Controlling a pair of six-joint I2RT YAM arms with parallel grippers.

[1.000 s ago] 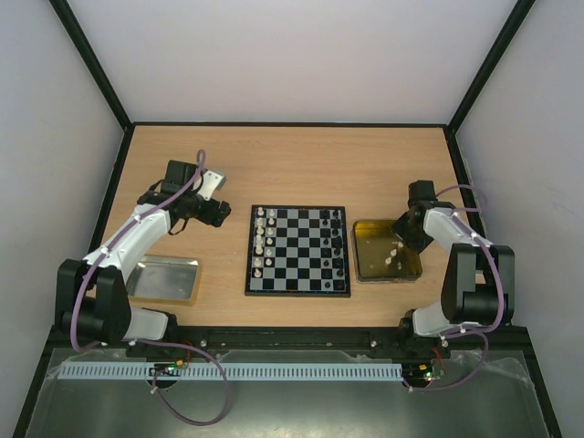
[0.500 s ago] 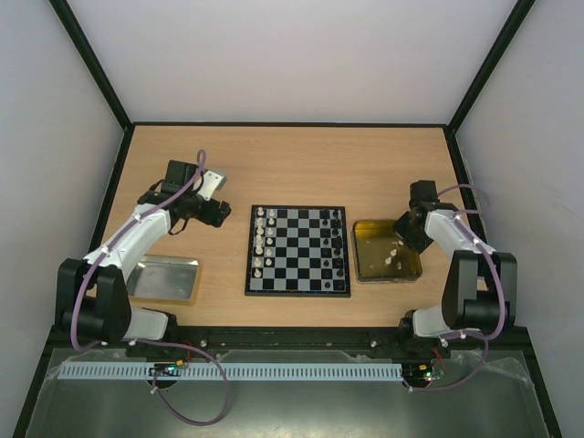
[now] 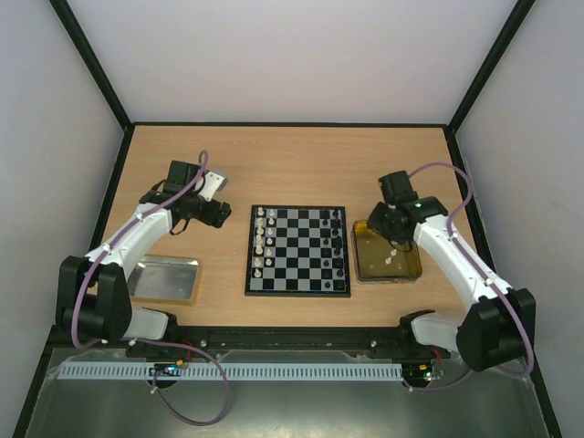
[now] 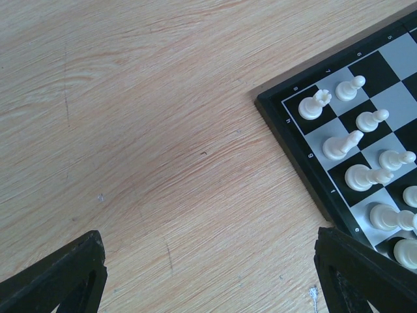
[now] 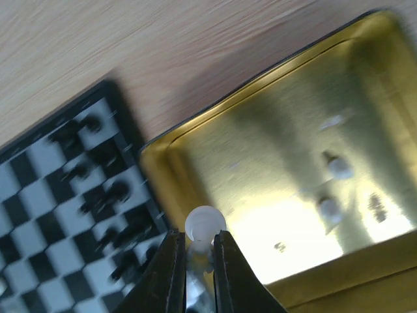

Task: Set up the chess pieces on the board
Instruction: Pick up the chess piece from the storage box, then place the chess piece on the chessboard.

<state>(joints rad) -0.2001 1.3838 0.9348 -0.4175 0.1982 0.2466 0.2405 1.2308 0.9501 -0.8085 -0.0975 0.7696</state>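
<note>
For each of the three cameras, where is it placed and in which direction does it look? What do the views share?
Top external: above and behind, looking down on the table; left arm and right arm show, the board between silver tray and gold tray.
Left wrist: looks down at wood and the board's corner with white pieces; open left gripper at the bottom.
Right wrist: looks down at the gold tray and black pieces; right gripper shut on a white piece.
Shared: the board appears in all three.

We see the table (image 4: 163,130) as matt wood-grain w/ faint scuffs. The board (image 4: 300,156) looks smooth, semi-gloss plastic; white chess pieces (image 4: 339,147) glossy plastic. Gold tray (image 5: 287,130), right of frame: polished metal, bright glare. Silver tray (image 3: 164,278), lower left: dull-sheen metal.
</note>
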